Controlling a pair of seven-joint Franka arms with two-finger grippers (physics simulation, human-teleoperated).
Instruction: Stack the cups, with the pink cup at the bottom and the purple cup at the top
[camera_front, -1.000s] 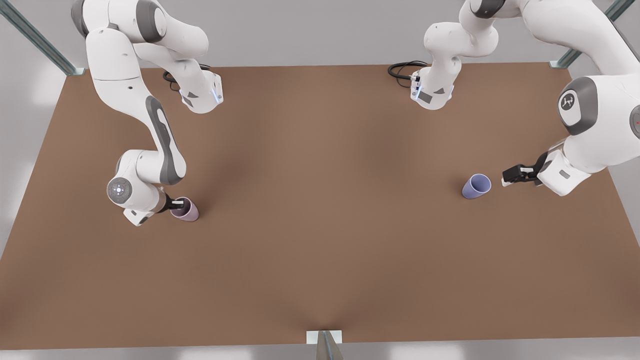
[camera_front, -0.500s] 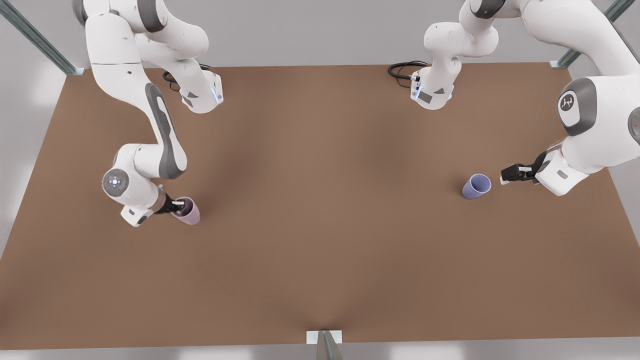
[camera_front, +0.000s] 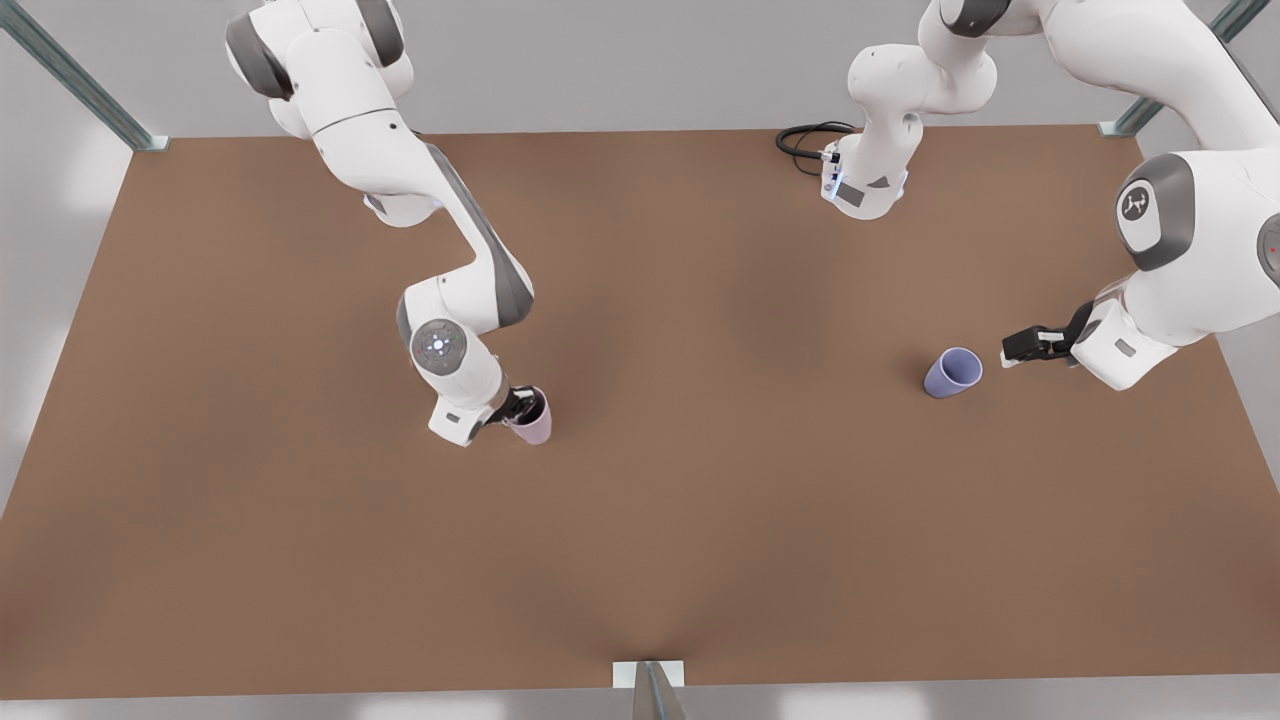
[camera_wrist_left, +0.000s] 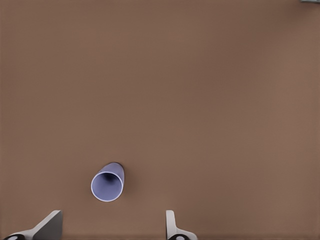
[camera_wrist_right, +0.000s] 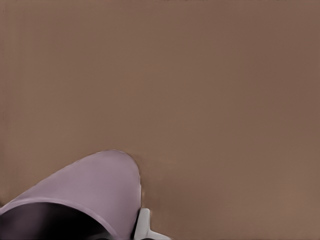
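Observation:
The pink cup (camera_front: 534, 424) hangs left of centre in the front view, tilted, with my right gripper (camera_front: 519, 404) shut on its rim. The right wrist view has the pink cup (camera_wrist_right: 95, 185) close up, one finger (camera_wrist_right: 144, 227) against its outer wall and its dark inside facing the camera. The purple cup (camera_front: 953, 372) stands on the brown table (camera_front: 700, 520) at the front view's right. My left gripper (camera_front: 1012, 350) waits open just to the right of it, not touching. From the left wrist, the purple cup (camera_wrist_left: 107, 184) lies just ahead of the spread fingers (camera_wrist_left: 171, 226).
A black cable (camera_front: 805, 140) coils by the arm base (camera_front: 866, 190) at the table's far edge. A metal post (camera_front: 650, 688) stands at the middle of the near edge. Bare table stretches between the two cups.
My right arm has swung toward the front view's right, carrying the pink cup about a quarter of the way to the purple cup. The left gripper and purple cup have barely moved.

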